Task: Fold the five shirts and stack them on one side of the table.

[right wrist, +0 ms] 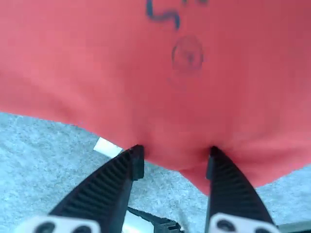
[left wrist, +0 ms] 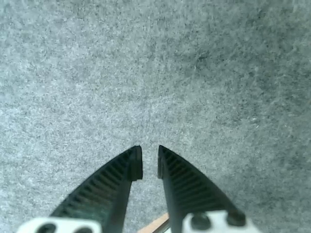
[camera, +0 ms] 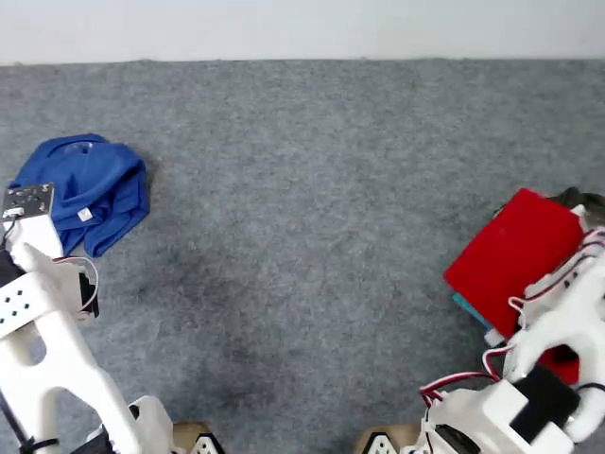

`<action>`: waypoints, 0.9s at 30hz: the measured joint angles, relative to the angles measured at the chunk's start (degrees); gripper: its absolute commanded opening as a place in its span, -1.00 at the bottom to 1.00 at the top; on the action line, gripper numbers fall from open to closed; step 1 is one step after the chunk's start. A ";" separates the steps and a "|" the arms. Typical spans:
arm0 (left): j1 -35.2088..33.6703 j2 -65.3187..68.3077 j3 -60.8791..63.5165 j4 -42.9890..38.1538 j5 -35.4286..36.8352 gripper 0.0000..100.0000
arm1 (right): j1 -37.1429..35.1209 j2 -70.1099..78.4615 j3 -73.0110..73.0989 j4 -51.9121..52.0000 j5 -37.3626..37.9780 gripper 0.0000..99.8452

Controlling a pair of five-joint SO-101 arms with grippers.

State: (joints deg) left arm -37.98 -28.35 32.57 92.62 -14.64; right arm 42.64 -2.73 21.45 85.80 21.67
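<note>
Red shirt partly hidden beneath right arm

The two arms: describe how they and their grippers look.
Both arms, left arm and right arm, are white blocky segments with dark joints. Red and white cables loop along the right one. The left gripper and right gripper have black, ribbed, tapering fingers.

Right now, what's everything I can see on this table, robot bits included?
Blue shirt: one, blue, crumpled, near the left arm.
Red shirt: one, red, folded, near the right arm.
Teal layer: one, teal, peeking from under the red shirt.
Table: one, grey, felt-like top.
Wall: one, white, behind the table.
Left pincer: one, black, slightly open above bare table.
Right pincer: one, black, open at the red shirt's edge.
</note>
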 measured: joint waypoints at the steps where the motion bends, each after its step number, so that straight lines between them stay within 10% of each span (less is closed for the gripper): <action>1: 0.00 0.00 0.00 0.00 0.00 -0.85 | 0.00 -0.35 0.79 -0.53 0.00 -0.57; 17: 0.00 0.00 0.97 -1.41 0.00 -0.85 | -1.23 -30.86 -14.77 13.80 -0.09 -0.57; 27: 2.55 0.00 11.52 -9.93 0.26 -0.85 | -40.00 -39.82 -4.84 8.09 0.44 -0.57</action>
State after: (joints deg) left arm -35.43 -28.35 44.09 82.68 -14.37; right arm 2.64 -42.55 16.62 93.89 22.11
